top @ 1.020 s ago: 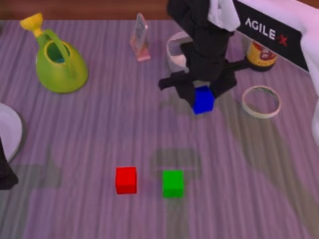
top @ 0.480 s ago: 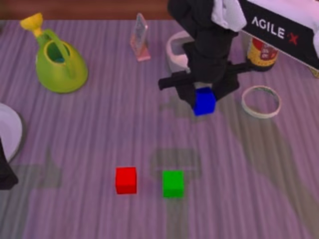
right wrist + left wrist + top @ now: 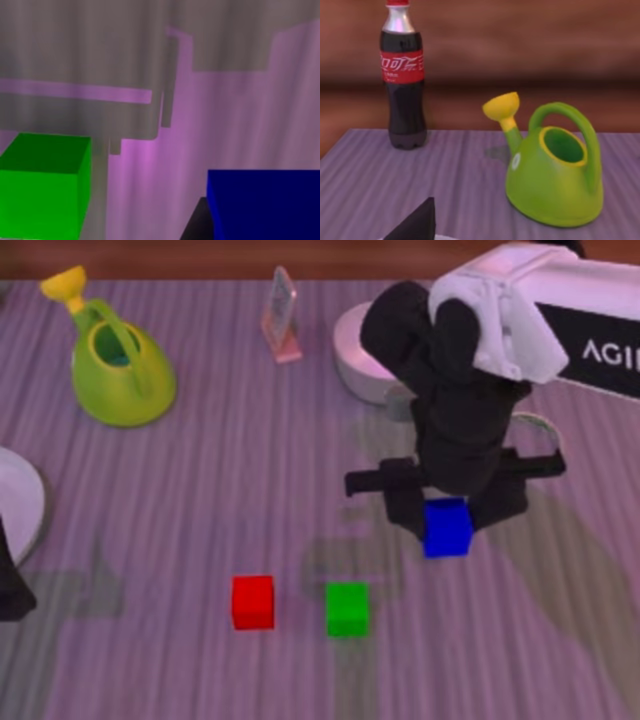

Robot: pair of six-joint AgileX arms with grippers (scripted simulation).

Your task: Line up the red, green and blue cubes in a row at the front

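Nearest the front edge of the counter (image 3: 200, 500), red cube (image 3: 253, 601) and green cube (image 3: 347, 608) sit side by side with a small gap, flat, already a row of two. Just behind and to the right, my right pincer (image 3: 447, 512) is clamped on the blue cube (image 3: 446, 527), jaws snug against its sides; judging by the shadow under it, it's off the surface, not set down. In the right wrist view, blue cube (image 3: 265, 205) and green cube (image 3: 45, 185) show apart, purple counter between. Step in hand: place blue right of green. To do it well I'd bring it forward and down until level with green's line, match the red-green gap, keep faces square, release only once it's resting. All three are plain solid cubes, same size, sharp edges. My left pincer: can't tell its state; that arm is parked at the left edge. Further back: lime watering can (image 3: 118, 358), white bowl (image 3: 362, 358), cola bottle (image 3: 403, 77).
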